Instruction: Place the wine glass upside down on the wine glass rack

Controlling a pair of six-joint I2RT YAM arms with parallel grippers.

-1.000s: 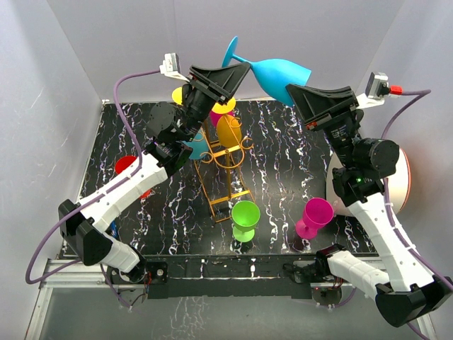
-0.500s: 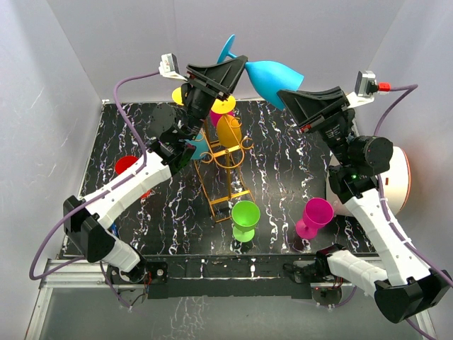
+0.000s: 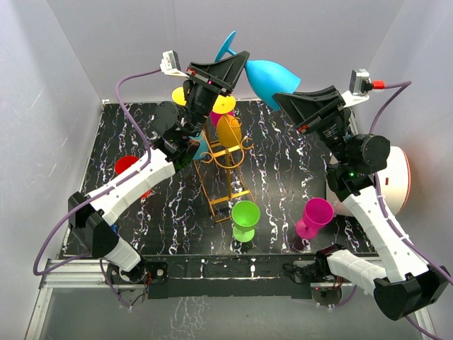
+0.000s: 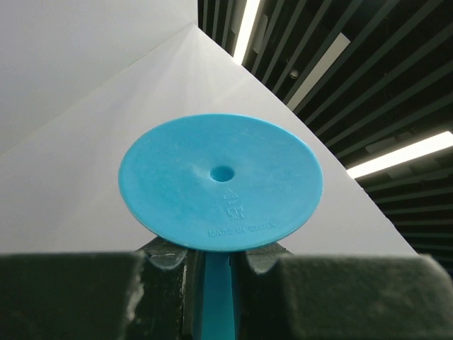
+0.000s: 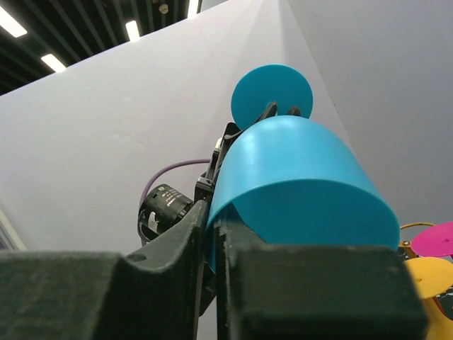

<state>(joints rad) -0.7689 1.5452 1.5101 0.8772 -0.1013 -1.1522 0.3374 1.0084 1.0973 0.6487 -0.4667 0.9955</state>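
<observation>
A blue wine glass point(image 3: 270, 75) is held on its side high above the back of the table, foot to the left. My left gripper point(image 3: 239, 65) is shut on its stem point(image 4: 212, 297), just under the round foot point(image 4: 221, 180). My right gripper point(image 3: 284, 99) is beginning to open at the bowl's rim point(image 5: 304, 184), with one finger inside and one outside the wall. The golden wire rack point(image 3: 225, 168) stands below, mid-table. A yellow glass point(image 3: 228, 131) and other coloured glasses hang on it.
A green glass point(image 3: 245, 218) and a magenta glass point(image 3: 313, 216) stand upright near the front. A red object point(image 3: 127, 166) lies at the left behind the left arm. A white and red bowl point(image 3: 405, 177) sits at the right edge.
The left gripper has moved up a little and the right one down a little, carrying the blue glass with them. The left gripper has closed on the stem, and the right one has begun to open.
</observation>
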